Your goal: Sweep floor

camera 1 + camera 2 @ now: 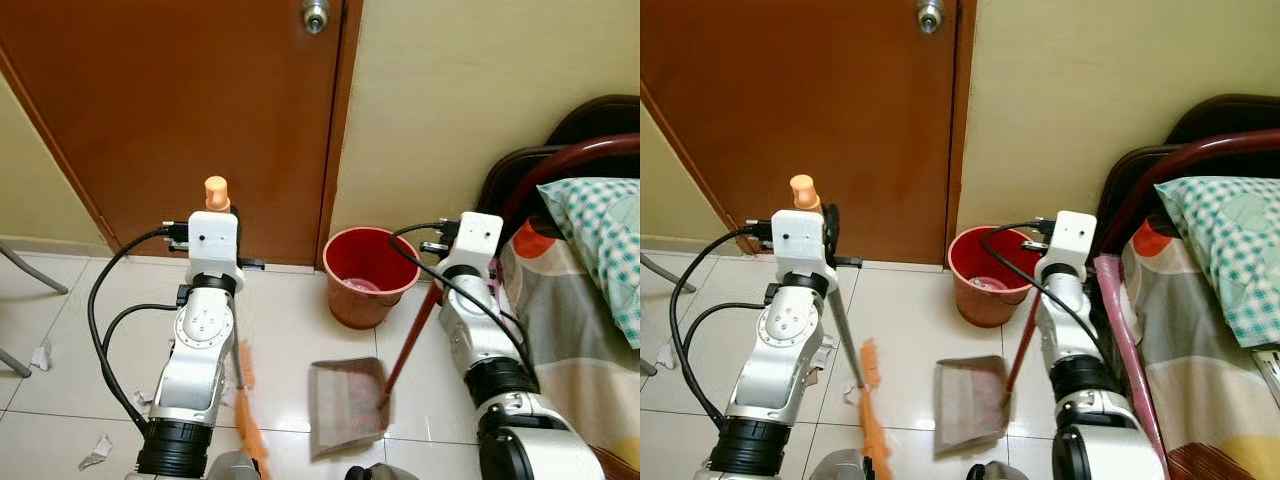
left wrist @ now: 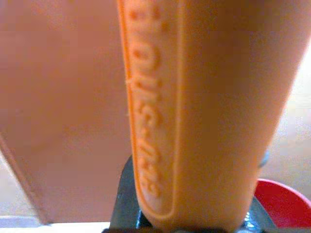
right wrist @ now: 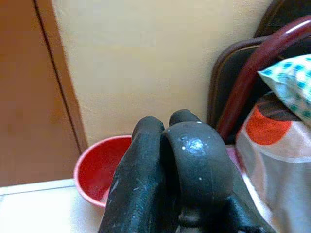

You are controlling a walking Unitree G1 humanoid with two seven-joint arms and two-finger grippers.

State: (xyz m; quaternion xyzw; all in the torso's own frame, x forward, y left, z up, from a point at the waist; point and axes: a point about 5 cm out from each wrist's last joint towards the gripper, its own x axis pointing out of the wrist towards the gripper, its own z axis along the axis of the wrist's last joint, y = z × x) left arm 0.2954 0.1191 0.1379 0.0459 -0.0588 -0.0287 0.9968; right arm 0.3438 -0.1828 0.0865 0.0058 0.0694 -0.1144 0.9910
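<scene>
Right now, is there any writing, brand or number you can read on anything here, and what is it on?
Raised lettering runs along the orange broom handle, seen in the left wrist view: too blurred and close to read for certain.
No readable text elsewhere.

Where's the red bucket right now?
In the left eye view the red bucket stands on the tiled floor against the wall, just right of the brown door, beyond the dustpan and left of the bed.

Pale tiled floor point(image 1: 290, 330) fills the lower frame. A red bucket point(image 1: 366, 275) stands at centre, against the wall. A grey dustpan point(image 1: 345, 405) lies below it. Paper scraps point(image 1: 96, 452) lie at lower left.
</scene>
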